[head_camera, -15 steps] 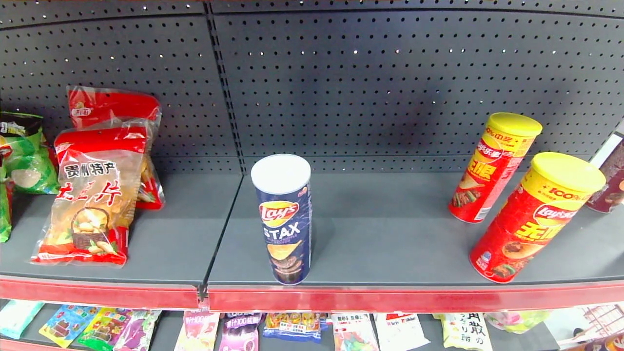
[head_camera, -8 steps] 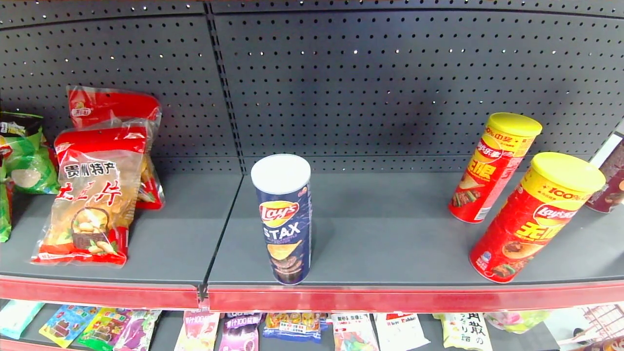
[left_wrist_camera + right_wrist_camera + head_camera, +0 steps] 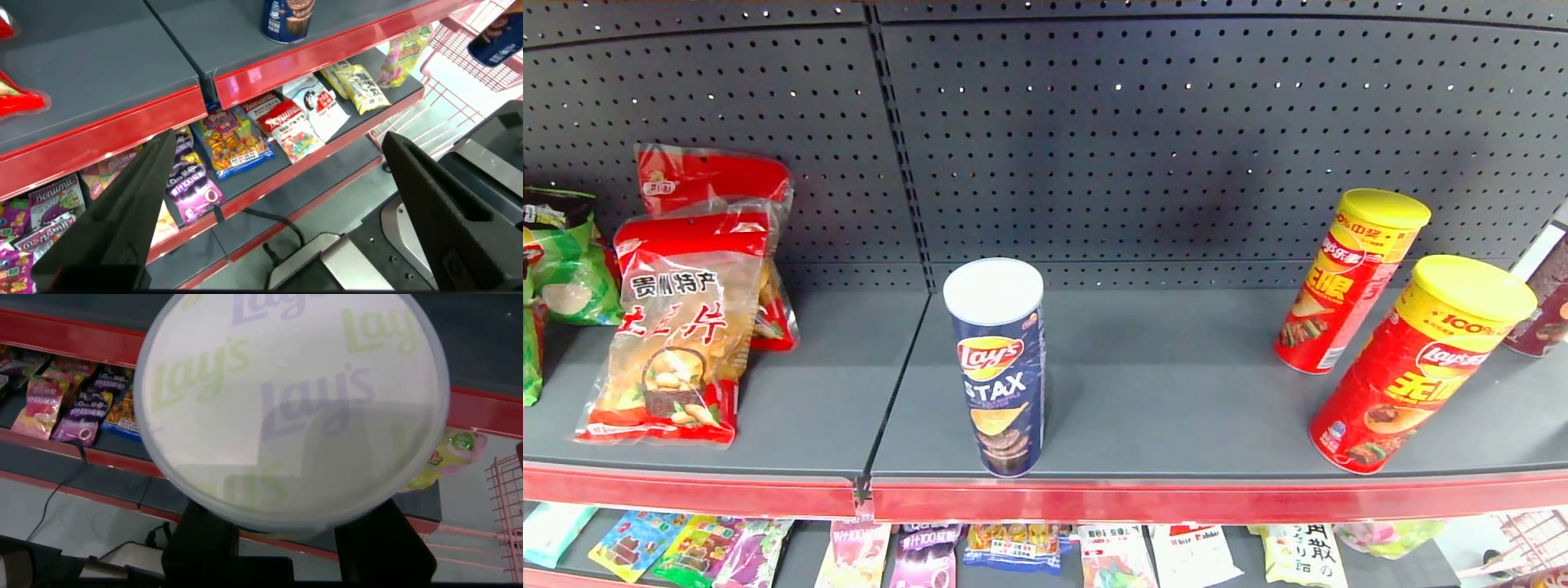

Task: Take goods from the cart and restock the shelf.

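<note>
Right gripper [image 3: 292, 539] clamped on chip can [image 3: 292, 408], held out before the shelf [image 3: 1176, 392] | left gripper [image 3: 278, 204] spread, empty | can seems light, stiff, slick, thin-walled: I'd squeeze mid-body, gently, no crushing.

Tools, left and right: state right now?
Left tool: open, nothing between its fingers.
Right tool: shut on a chip can, white lid toward the wrist camera.
</note>
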Motion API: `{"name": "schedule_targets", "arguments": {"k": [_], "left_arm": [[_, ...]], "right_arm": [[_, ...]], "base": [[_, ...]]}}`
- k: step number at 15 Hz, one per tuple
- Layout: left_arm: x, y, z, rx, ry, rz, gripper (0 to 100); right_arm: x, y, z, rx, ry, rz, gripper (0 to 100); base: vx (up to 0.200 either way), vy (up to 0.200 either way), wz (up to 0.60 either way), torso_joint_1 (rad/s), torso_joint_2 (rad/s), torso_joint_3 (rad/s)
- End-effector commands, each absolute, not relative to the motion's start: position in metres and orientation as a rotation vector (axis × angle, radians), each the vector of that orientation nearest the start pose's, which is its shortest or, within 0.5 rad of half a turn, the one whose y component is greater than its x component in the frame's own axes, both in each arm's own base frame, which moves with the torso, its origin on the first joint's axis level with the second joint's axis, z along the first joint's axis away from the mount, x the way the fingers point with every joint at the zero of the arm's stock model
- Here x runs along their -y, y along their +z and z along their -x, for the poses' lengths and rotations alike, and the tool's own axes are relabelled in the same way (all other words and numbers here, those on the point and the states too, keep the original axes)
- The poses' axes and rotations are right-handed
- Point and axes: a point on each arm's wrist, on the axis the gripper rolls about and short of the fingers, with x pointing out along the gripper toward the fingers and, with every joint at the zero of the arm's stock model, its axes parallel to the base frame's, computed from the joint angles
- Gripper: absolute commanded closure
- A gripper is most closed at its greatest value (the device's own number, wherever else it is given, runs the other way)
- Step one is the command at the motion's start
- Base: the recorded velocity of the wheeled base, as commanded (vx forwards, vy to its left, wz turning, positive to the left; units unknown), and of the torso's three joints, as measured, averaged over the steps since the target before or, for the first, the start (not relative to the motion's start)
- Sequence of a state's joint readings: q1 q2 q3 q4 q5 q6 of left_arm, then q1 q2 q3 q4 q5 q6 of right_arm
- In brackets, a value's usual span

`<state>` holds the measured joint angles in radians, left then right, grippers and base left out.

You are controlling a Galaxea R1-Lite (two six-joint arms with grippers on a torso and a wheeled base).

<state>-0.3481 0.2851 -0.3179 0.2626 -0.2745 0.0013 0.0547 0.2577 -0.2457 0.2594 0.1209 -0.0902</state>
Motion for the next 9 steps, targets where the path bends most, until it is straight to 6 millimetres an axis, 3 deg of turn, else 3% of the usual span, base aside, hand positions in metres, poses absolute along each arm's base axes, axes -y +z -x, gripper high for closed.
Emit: {"name": "schedule_targets", "arguments": {"k": [1, 9], "left_arm": [[0.0002, 0.1424, 0.0174, -0.236, -0.620, -0.010, 0], [0.0001, 0.1428, 0.0174, -0.235, -0.619, -0.010, 0]], "right_arm": [[-0.0018, 0.1221, 0.0168, -0.259, 0.187, 0.081, 100], [-0.0017, 0.1194, 0.0178, -0.256, 0.187, 0.081, 100]], "base": [[0.000, 0.000, 0.00, 0.000, 0.00, 0.000], [0.000, 0.000, 0.00, 0.000, 0.00, 0.000]]}}
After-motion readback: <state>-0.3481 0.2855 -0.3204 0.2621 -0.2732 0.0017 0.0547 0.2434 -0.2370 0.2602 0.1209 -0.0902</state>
